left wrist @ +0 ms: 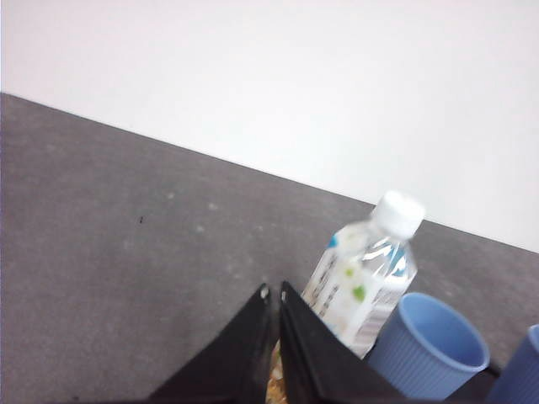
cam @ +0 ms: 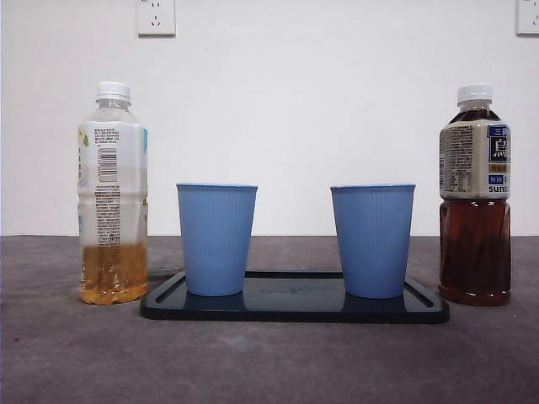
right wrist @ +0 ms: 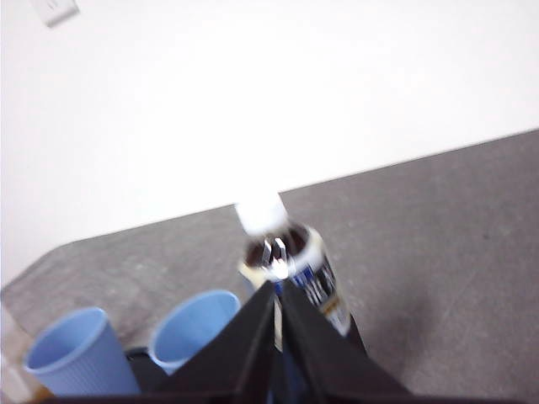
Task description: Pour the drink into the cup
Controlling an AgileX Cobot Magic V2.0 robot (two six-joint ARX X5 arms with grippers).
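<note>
White wall, grey table (cam: 76, 353), two wall sockets up high in the front view. Neither arm shows in that view; both hang above and back.

Left gripper (left wrist: 274, 295): jaws pressed together, pinching nothing, hovering over the table just short of the pale tea bottle (left wrist: 364, 269). That bottle is capped, upright, about a quarter full of amber liquid, and stands just off the tray's end by the nearer blue cup (left wrist: 427, 347).

Right gripper (right wrist: 276, 290): jaws also pressed together, empty, aimed at the dark tea bottle (right wrist: 290, 261). Capped, upright, nearly full, it stands at the tray's other end.

Black tray (cam: 295, 310) sits between the bottles, with two blue ribbed cups on it, well apart, both upright; contents cannot be told from this level.

Judgement: task not started, step in hand is reaching for a bottle. Both caps are on, so unscrewing comes before any pour, likely one gripper holding the body while the other turns the cap. To do it well: spread the jaws before closing in, take the bottle mid-body on the label and keep it vertical. The nearly full dark bottle will be heavier and will spill at a smaller tilt; the light cups could tip if nudged.
</note>
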